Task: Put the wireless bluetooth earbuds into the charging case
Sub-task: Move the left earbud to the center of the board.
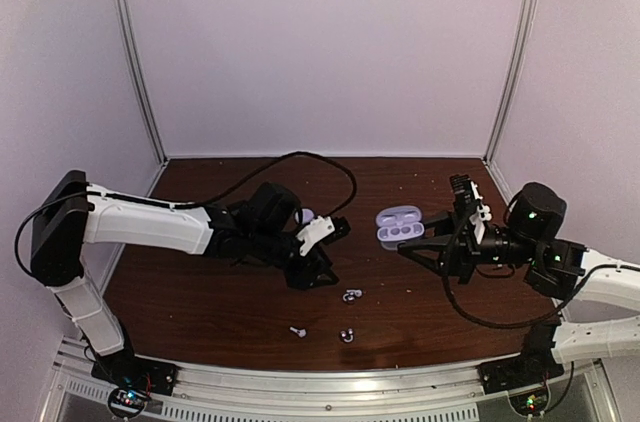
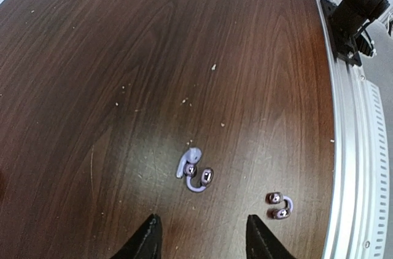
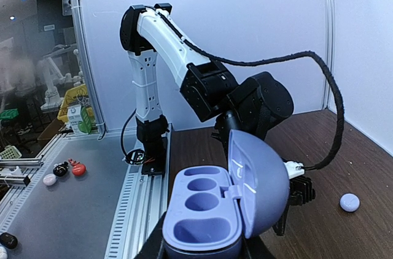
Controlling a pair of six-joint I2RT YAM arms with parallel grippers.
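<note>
A lavender charging case is open with its lid up, and its wells are empty in the right wrist view. My right gripper is shut on its base and holds it above the table. Small silver-lavender earbuds lie on the dark wood: one cluster and two single ones nearer the front. My left gripper is open and empty just above the table. The cluster lies just ahead of its fingertips, and another earbud lies to the right.
A small white round object lies on the table behind the left wrist and also shows in the right wrist view. The left arm's black cable arcs over the table. An aluminium rail runs along the front edge.
</note>
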